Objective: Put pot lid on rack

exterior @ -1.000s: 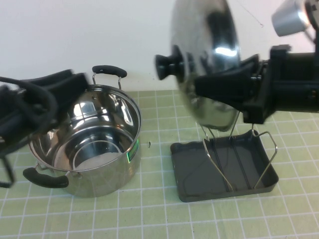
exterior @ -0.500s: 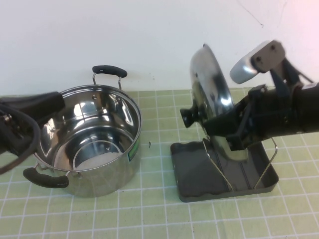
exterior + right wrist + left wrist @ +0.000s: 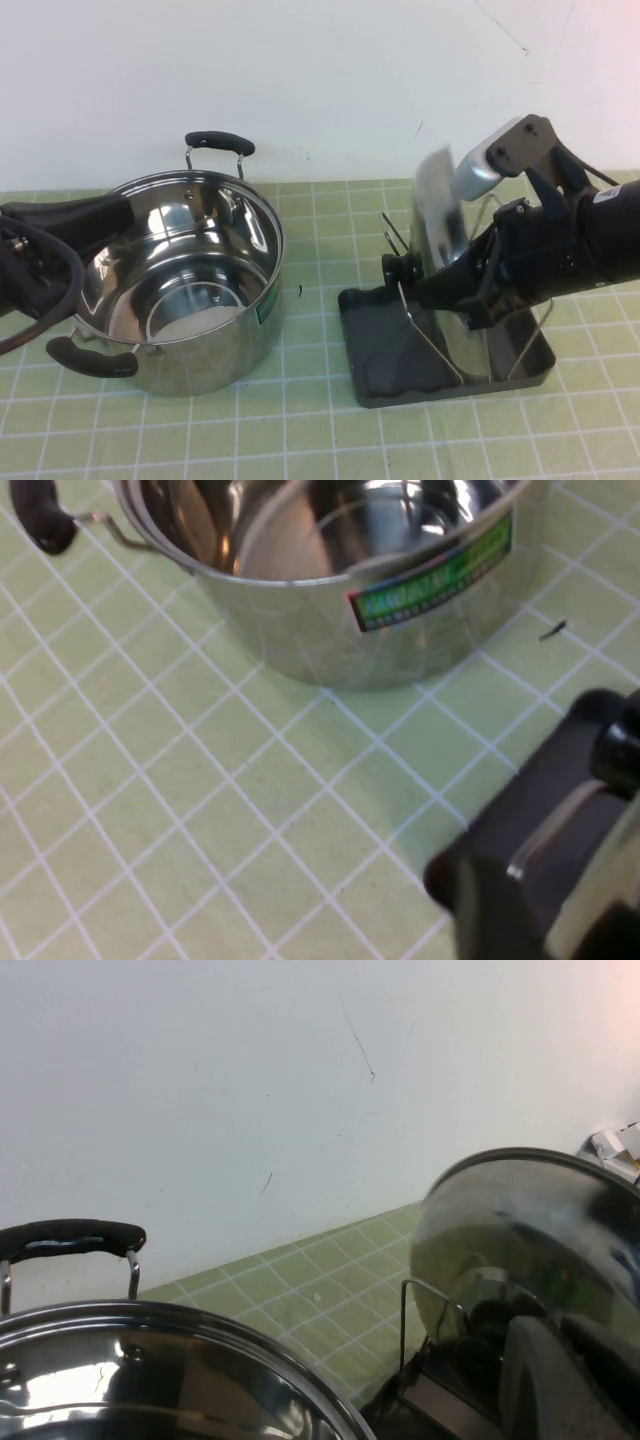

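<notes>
The shiny steel pot lid [image 3: 438, 205] stands on edge with its black knob [image 3: 402, 268] pointing left. Its lower part is down between the wire loops of the dark grey rack [image 3: 400, 393]. My right gripper [image 3: 452, 290] is opening to let go of the pot lid's rim, low over the rack. The right wrist view shows the knob [image 3: 620, 748], the lid's edge [image 3: 600, 900] and the rack tray [image 3: 540, 810]. My left gripper [image 3: 100, 210] hangs by the pot's left rim and holds nothing. The left wrist view shows the lid [image 3: 520, 1230] behind a rack wire [image 3: 405, 1305].
A deep steel pot [image 3: 180, 285] with two black handles stands to the left of the rack, a hand's width away; it also shows in the left wrist view [image 3: 150, 1380] and the right wrist view [image 3: 340, 580]. A white wall runs behind the green gridded mat [image 3: 300, 430].
My right gripper has carried the lid down from high above the rack into the wire loops. My left arm has moved only a little, still by the pot's left rim.
</notes>
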